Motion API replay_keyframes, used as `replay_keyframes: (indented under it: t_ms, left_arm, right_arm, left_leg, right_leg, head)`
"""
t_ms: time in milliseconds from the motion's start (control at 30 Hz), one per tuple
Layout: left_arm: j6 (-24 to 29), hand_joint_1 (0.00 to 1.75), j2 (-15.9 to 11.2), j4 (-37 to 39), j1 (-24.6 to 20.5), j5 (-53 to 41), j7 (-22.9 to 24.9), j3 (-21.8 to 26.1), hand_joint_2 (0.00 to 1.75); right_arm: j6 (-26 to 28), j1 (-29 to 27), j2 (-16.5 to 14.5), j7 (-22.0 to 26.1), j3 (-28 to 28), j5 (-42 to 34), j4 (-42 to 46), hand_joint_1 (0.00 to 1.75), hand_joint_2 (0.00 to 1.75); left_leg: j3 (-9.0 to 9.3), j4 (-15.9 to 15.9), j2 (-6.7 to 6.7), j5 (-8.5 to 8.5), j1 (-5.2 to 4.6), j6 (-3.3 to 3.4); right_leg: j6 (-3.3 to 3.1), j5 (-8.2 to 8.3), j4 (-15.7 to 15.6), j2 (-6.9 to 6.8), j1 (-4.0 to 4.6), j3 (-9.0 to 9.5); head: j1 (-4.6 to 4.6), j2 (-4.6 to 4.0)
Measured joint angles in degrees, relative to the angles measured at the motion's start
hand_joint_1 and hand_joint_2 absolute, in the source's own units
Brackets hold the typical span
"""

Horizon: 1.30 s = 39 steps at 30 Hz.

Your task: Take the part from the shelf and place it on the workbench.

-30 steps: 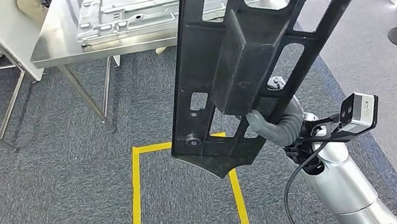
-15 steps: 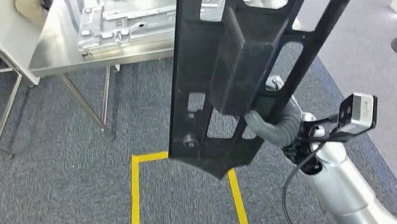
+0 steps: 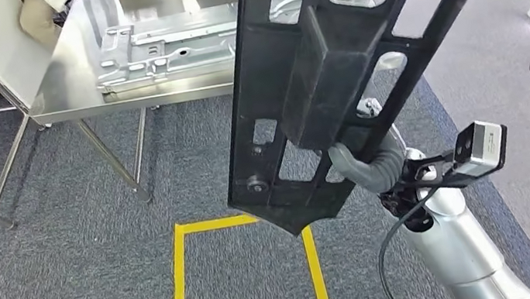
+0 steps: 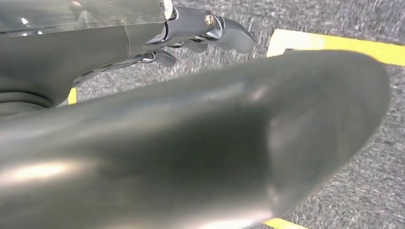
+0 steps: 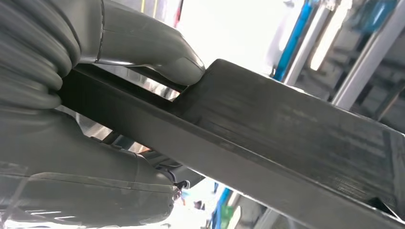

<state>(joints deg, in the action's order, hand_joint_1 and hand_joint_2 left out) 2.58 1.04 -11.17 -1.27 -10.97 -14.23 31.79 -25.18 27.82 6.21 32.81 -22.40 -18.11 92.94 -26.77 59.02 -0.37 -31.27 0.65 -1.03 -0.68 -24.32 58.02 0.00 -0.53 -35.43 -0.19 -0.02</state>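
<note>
The whole head view has slid: the steel workbench (image 3: 75, 98) sits lower and nearer than a second ago and the yellow floor square (image 3: 241, 270) is dropping out below, so I read that as my robot walking forward, not things moving. My right hand (image 3: 362, 165) grips the one black part (image 3: 300, 90) near its lower end, held upright in front of me, short of the bench. One silver plate (image 3: 161, 47) already lies there. My left hand (image 4: 200, 36) hangs with fingers curled, holding nothing.
</note>
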Motion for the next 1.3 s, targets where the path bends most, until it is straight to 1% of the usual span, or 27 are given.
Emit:
replay_keyframes:
  t_ms: [33, 67, 133, 167, 200, 233, 300, 333, 367, 433, 467, 533, 567, 633, 667, 700, 733, 800, 867, 967, 1000, 1033, 1100, 1167, 1200, 1233, 1300]
  left_arm:
    - [0.0, 0.0, 0.03, 0.0, -0.04, -0.03, 0.0, 0.02, 0.0]
    - [0.01, 0.0, 0.07, 0.0, -0.08, -0.07, -0.01, 0.04, 0.0]
    - [0.02, 0.0, 0.1, 0.0, -0.07, -0.11, -0.02, 0.07, 0.0]
    - [0.02, 0.0, 0.1, 0.0, 0.0, -0.09, -0.02, 0.09, 0.0]
    - [0.02, 0.0, 0.1, 0.0, 0.09, -0.08, -0.02, 0.11, 0.0]
    - [0.02, 0.0, 0.1, 0.0, 0.16, -0.07, -0.02, 0.13, 0.0]
    - [0.05, 0.0, 0.08, 0.0, 0.24, -0.07, -0.02, 0.16, 0.0]
    - [0.07, 0.0, 0.07, 0.0, 0.24, -0.07, -0.02, 0.2, 0.0]
    - [0.1, 0.0, 0.07, -0.01, 0.23, -0.07, -0.02, 0.25, 0.0]
    - [0.15, 0.0, 0.04, -0.02, 0.31, -0.07, -0.02, 0.43, 0.0]
    - [0.16, 0.0, 0.04, -0.02, 0.36, -0.07, -0.02, 0.51, 0.0]
    - [0.16, 0.0, 0.04, -0.02, 0.32, -0.07, -0.03, 0.66, 0.0]
    - [0.14, 0.0, 0.05, -0.02, 0.23, -0.07, -0.03, 0.73, 0.0]
    - [0.1, 0.0, 0.07, -0.02, 0.11, -0.07, -0.04, 0.88, 0.0]
    - [0.09, 0.0, 0.07, -0.02, 0.11, -0.07, -0.04, 0.93, 0.0]
    - [0.09, 0.0, 0.08, -0.02, 0.15, -0.07, -0.04, 0.96, 0.0]
    - [0.09, 0.0, 0.11, -0.02, 0.22, -0.07, -0.03, 0.98, 0.0]
    - [0.09, 0.0, 0.18, -0.02, 0.37, -0.07, -0.03, 1.0, 0.0]
    - [0.09, 0.0, 0.22, -0.01, 0.31, -0.17, -0.1, 1.03, 0.0]
    - [0.06, 0.0, 0.22, 0.0, 0.13, -0.38, -0.26, 1.07, 0.0]
    - [0.05, 0.0, 0.25, 0.0, 0.13, -0.42, -0.31, 1.07, 0.0]
    - [0.03, 0.0, 0.3, 0.0, 0.11, -0.52, -0.36, 1.07, 0.0]
    - [0.01, 0.0, 0.4, 0.0, 0.04, -0.74, -0.44, 1.08, 0.0]
    - [0.0, 0.0, 0.43, 0.0, 0.11, -0.86, -0.48, 1.08, 0.0]
    - [-0.01, 0.0, 0.43, 0.0, 0.21, -0.9, -0.5, 1.08, 0.0]
    - [-0.03, 0.0, 0.43, 0.0, 0.3, -0.96, -0.51, 1.08, 0.0]
    - [-0.07, 0.0, 0.43, 0.0, 0.42, -1.2, -0.53, 1.09, 0.0]
  right_arm:
    - [0.02, 0.13, -0.02, 0.0, -0.02, -0.02, 0.0, 1.75, 1.75]
    - [0.03, 0.23, -0.04, 0.01, -0.05, -0.04, -0.01, 1.75, 1.75]
    - [0.03, 0.27, -0.06, 0.01, -0.14, -0.08, -0.03, 1.75, 1.75]
    - [0.08, 0.22, -0.06, -0.02, -0.18, -0.08, -0.05, 1.75, 1.75]
    - [0.13, 0.17, -0.07, -0.03, -0.23, -0.08, -0.07, 1.75, 1.75]
    - [0.19, 0.14, -0.09, -0.05, -0.26, -0.08, -0.08, 1.75, 1.75]
    - [0.25, 0.14, -0.16, -0.04, -0.3, -0.08, -0.09, 1.75, 1.75]
    - [0.26, 0.16, -0.2, -0.04, -0.32, -0.08, -0.11, 1.75, 1.75]
    - [0.27, 0.17, -0.24, -0.05, -0.35, -0.07, -0.13, 1.75, 1.75]
    - [0.31, 0.15, -0.31, -0.07, -0.39, -0.07, -0.16, 1.75, 1.75]
    - [0.33, 0.15, -0.33, -0.08, -0.4, -0.07, -0.15, 1.75, 1.75]
    - [0.38, 0.33, -0.33, -0.05, -0.4, -0.08, -0.12, 1.75, 1.75]
    - [0.4, 0.42, -0.33, -0.04, -0.4, -0.08, -0.11, 1.75, 1.75]
    - [0.4, 0.42, -0.33, -0.05, -0.4, -0.08, -0.13, 1.75, 1.75]
    - [0.4, 0.3, -0.33, -0.05, -0.4, -0.08, -0.15, 1.75, 1.75]
    - [0.39, 0.19, -0.33, -0.07, -0.4, -0.08, -0.16, 1.75, 1.75]
    - [0.39, 0.12, -0.33, -0.08, -0.4, -0.08, -0.16, 1.75, 1.75]
    - [0.49, 0.06, -0.32, -0.14, -0.4, 0.01, -0.17, 1.75, 1.75]
    - [0.94, -0.08, -0.34, -0.41, -0.4, 0.59, -0.2, 1.75, 1.75]
    - [2.18, -0.34, -0.44, -1.19, -0.4, 2.07, -0.18, 1.75, 1.75]
    - [2.59, -0.35, -0.45, -1.49, -0.39, 2.53, -0.18, 1.75, 1.75]
    - [3.03, -0.33, -0.44, -1.77, -0.38, 3.01, -0.18, 1.75, 1.75]
    - [3.75, -0.37, -0.46, -2.16, -0.38, 3.77, -0.18, 1.75, 1.75]
    - [4.16, -0.67, -0.46, -2.27, -0.38, 4.23, -0.17, 1.75, 1.75]
    - [4.28, -0.87, -0.46, -2.27, -0.37, 4.32, -0.14, 1.75, 1.75]
    - [4.35, -1.04, -0.45, -2.26, -0.37, 4.33, 0.0, 1.75, 1.75]
    - [4.36, -1.26, -0.44, -2.24, -0.33, 4.26, 0.75, 1.75, 1.75]
  left_leg:
    - [-1.18, 2.33, 0.02, -0.86, 0.07, -0.14]
    - [-3.12, 5.66, 0.03, -2.14, 0.12, -0.29]
    - [-8.12, 12.79, 0.03, -5.13, 0.12, -0.57]
    - [-10.07, 14.73, 0.03, -5.71, 0.12, -0.6]
    - [-11.14, 14.76, 0.03, -5.15, 0.11, -0.51]
    - [-11.17, 12.66, 0.03, -3.24, 0.09, -0.3]
    - [-9.36, 5.17, 0.05, 2.47, -0.13, 0.39]
    - [-8.56, 2.21, 0.04, 3.88, -0.33, 0.7]
    - [-8.04, 0.51, 0.03, 4.57, -0.54, 1.06]
    - [-7.56, -0.53, -0.04, 4.36, -0.72, 1.79]
    - [-6.97, -0.98, -0.05, 4.89, -0.6, 2.19]
    - [-5.76, -1.64, -0.05, 5.19, -0.33, 2.73]
    - [-5.28, -1.82, -0.04, 5.13, -0.24, 2.86]
    - [-4.87, -1.85, -0.06, 4.63, -0.24, 2.99]
    - [-4.61, -1.84, -0.1, 4.3, -0.24, 2.95]
    - [-4.21, -1.83, -0.14, 3.89, -0.22, 2.87]
    - [-3.65, -1.82, -0.18, 3.43, -0.19, 2.72]
    - [-2.26, -1.82, -0.22, 2.34, -0.15, 2.31]
    - [-1.48, -1.85, -0.25, 1.42, -0.19, 1.69]
    - [-1.27, -1.31, -0.22, 1.04, -0.24, 0.65]
    - [-1.54, -0.27, -0.17, 1.05, -0.2, 0.42]
    - [-2.57, 1.62, -0.12, 0.73, -0.13, 0.22]
    - [-6.66, 8.31, -0.03, -1.43, 0.02, -0.26]
    - [-11.35, 14.68, -0.02, -3.79, 0.09, -0.69]
    - [-12.7, 15.66, -0.02, -3.61, 0.09, -0.71]
    - [-13.01, 14.5, -0.01, -2.08, 0.09, -0.62]
    - [-11.26, 7.23, 0.09, 3.67, 0.04, -0.07]
  right_leg:
    - [-0.38, -0.26, -0.13, 0.03, 0.0, 0.61]
    - [-0.67, -0.61, -0.24, 0.02, 0.01, 1.08]
    - [-0.95, -1.37, -0.24, 0.06, 0.18, 1.82]
    - [-1.0, -1.79, -0.23, 0.11, 0.28, 2.27]
    - [-1.0, -2.23, -0.23, 0.17, 0.38, 2.81]
    - [-0.96, -2.72, -0.23, 0.22, 0.48, 3.49]
    - [-0.8, -3.7, -0.26, 0.23, 0.68, 4.92]
    - [-0.61, -4.12, -0.3, 0.23, 0.75, 5.45]
    - [-0.31, -4.5, -0.43, 0.26, 0.79, 5.8]
    - [0.45, -4.52, -0.01, 0.32, 0.84, 6.12]
    - [0.82, -4.6, 0.41, 0.32, 0.81, 6.25]
    - [1.45, -5.69, 2.79, 0.28, 0.72, 5.55]
    - [1.79, -7.02, 5.33, 0.26, 0.58, 4.12]
    - [2.43, -9.9, 12.15, 0.26, 0.29, -0.47]
    - [2.69, -10.58, 14.6, 0.25, 0.11, -2.59]
    - [2.85, -10.13, 15.19, 0.24, -0.05, -3.87]
    - [2.93, -8.44, 13.66, 0.22, -0.18, -4.09]
    - [2.64, -2.78, 6.41, 0.15, -0.28, -2.38]
    - [1.86, 0.02, 1.18, 0.01, 0.02, -1.02]
    - [0.62, 0.09, 0.24, -0.16, 0.22, -0.46]
    - [0.27, -0.07, 0.01, -0.23, 0.16, -0.05]
    - [-0.09, -0.27, -0.22, -0.31, 0.1, 0.42]
    - [-0.58, -0.85, -0.51, -0.48, 0.06, 1.23]
    - [-0.75, -1.59, -0.52, -0.55, 0.16, 1.93]
    - [-0.76, -1.99, -0.52, -0.55, 0.2, 2.42]
    - [-0.73, -2.42, -0.51, -0.54, 0.22, 3.02]
    - [-0.54, -3.43, -0.54, -0.51, 0.23, 4.42]
  head:
    - [-0.08, 0.0]
    - [-0.15, 0.01]
    - [-0.31, 0.01]
    - [-0.34, 0.01]
    - [-0.4, 0.01]
    - [-0.43, 0.01]
    - [-0.39, 0.01]
    - [-0.38, 0.0]
    - [-0.36, -0.01]
    - [-0.34, 0.0]
    - [-0.35, 0.01]
    - [-0.14, 0.01]
    - [-0.06, 0.01]
    - [0.09, 0.01]
    - [0.09, 0.01]
    - [0.1, 0.01]
    - [0.11, 0.01]
    - [0.13, 0.01]
    - [0.07, 0.01]
    - [-0.01, 0.01]
    - [-0.03, 0.01]
    - [-0.12, 0.01]
    - [-0.28, 0.0]
    - [-0.33, 0.0]
    - [-0.34, 0.01]
    - [-0.34, 0.01]
    - [-0.33, 0.01]
